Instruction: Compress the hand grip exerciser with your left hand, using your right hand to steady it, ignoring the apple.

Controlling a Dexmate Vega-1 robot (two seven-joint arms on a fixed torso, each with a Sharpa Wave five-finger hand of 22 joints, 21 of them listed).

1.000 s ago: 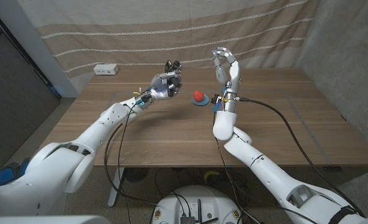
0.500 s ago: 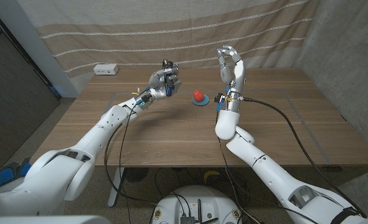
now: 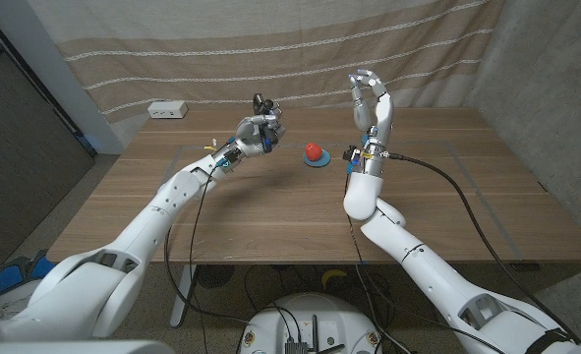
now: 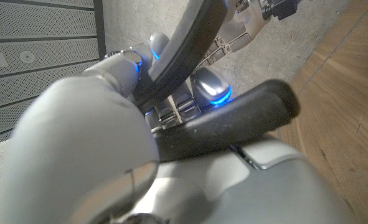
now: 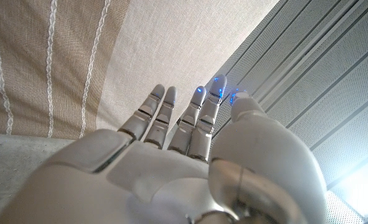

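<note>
Left hand (image 4: 78,155) up close, pale and blurred, fingers wrapped around the black handles of the hand grip exerciser (image 4: 233,121). One handle crossing level, the other rising steeply between blue-lit fingertips. Wooden table (image 4: 342,93) at the edge, grey wall behind.

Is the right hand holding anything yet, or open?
Open. The right hand is raised above the table with fingers extended and nothing in it, apart from the grip exerciser, which the left hand holds.

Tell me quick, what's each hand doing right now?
Left hand: holding the hand grip exerciser above the table.
Right hand: open, raised, fingers apart, holding nothing.
</note>
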